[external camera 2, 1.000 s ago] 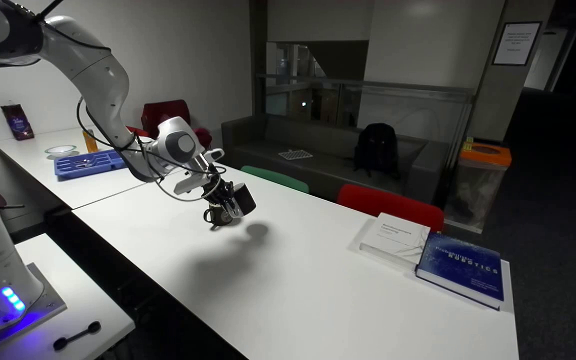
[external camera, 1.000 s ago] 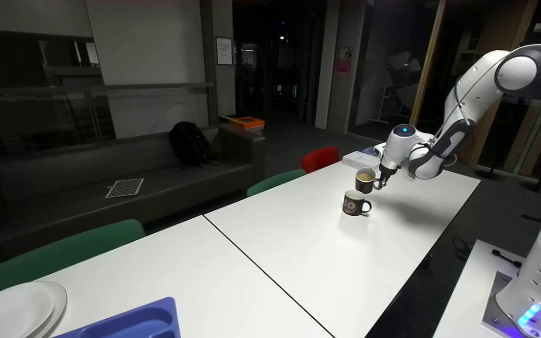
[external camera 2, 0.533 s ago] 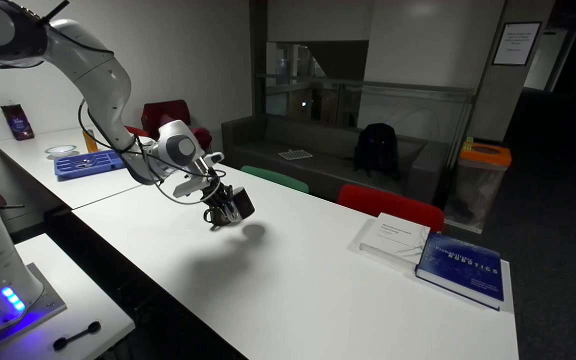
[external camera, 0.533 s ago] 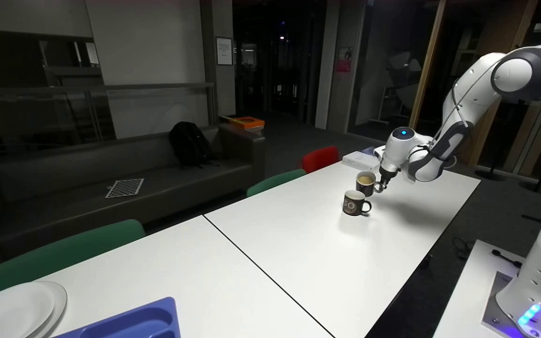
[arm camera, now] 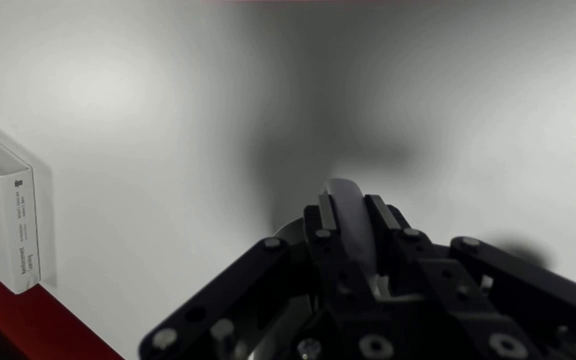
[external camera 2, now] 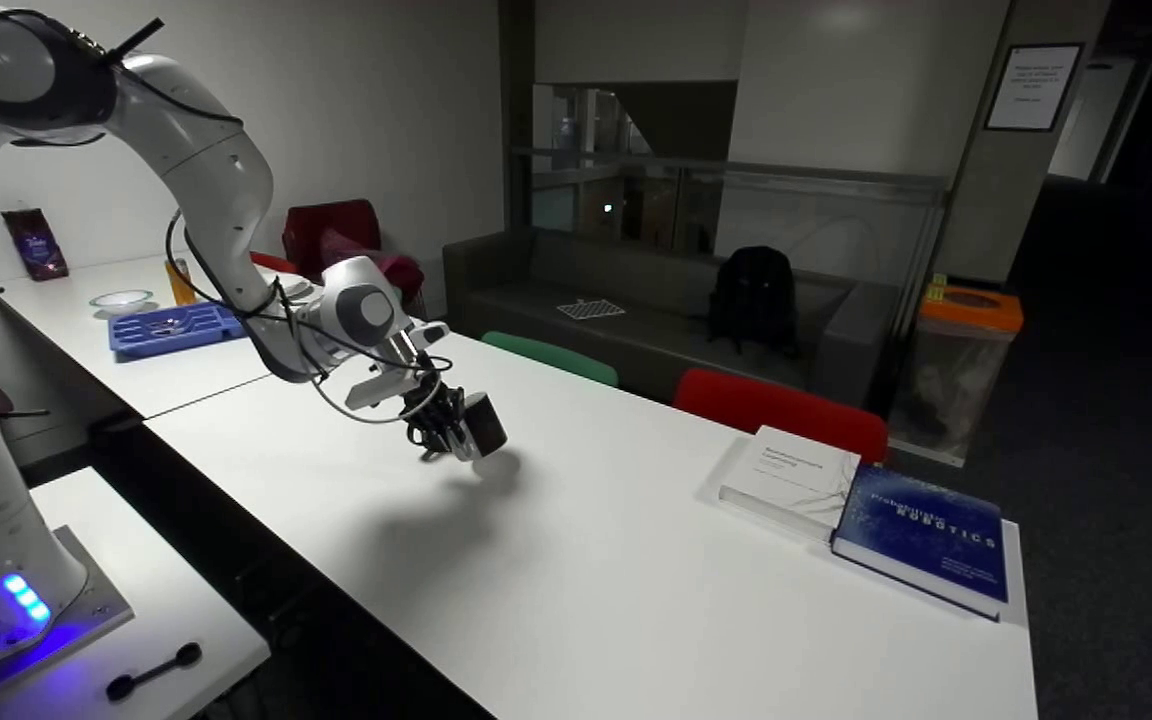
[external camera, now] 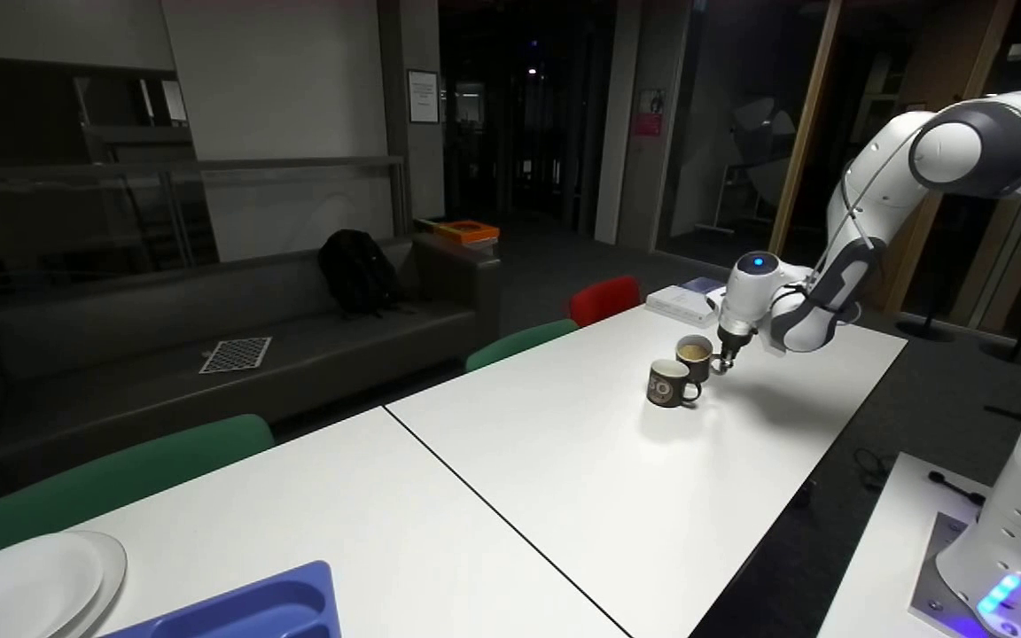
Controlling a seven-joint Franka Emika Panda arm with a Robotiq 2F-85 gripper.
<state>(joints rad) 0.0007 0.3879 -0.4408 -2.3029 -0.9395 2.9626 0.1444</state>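
My gripper (arm camera: 349, 212) is shut on the pale handle (arm camera: 353, 225) of a dark mug (external camera: 694, 361), which has a light inside with a tan patch. In an exterior view this held mug (external camera 2: 484, 427) leans to one side, its shadow close beneath; whether it touches the table is unclear. Just beside it, a dark mug with a printed front (external camera: 663, 387) stands upright on the white table (external camera: 564, 443). The gripper (external camera 2: 458, 440) partly covers that standing mug in an exterior view. Most of the held mug's body is hidden behind the fingers in the wrist view.
A white book (external camera 2: 791, 478) and a blue book (external camera 2: 921, 535) lie at one table end, near a red chair (external camera 2: 776, 412). Toward the opposite end are a blue tray (external camera: 253, 607) and white plates (external camera: 32, 585). Green chairs (external camera: 519, 342) line the far edge.
The arm has come down, bringing the held mug lower, nearer the table and the standing mug. Its shadow has drawn closer to it. The standing mug has stayed put.
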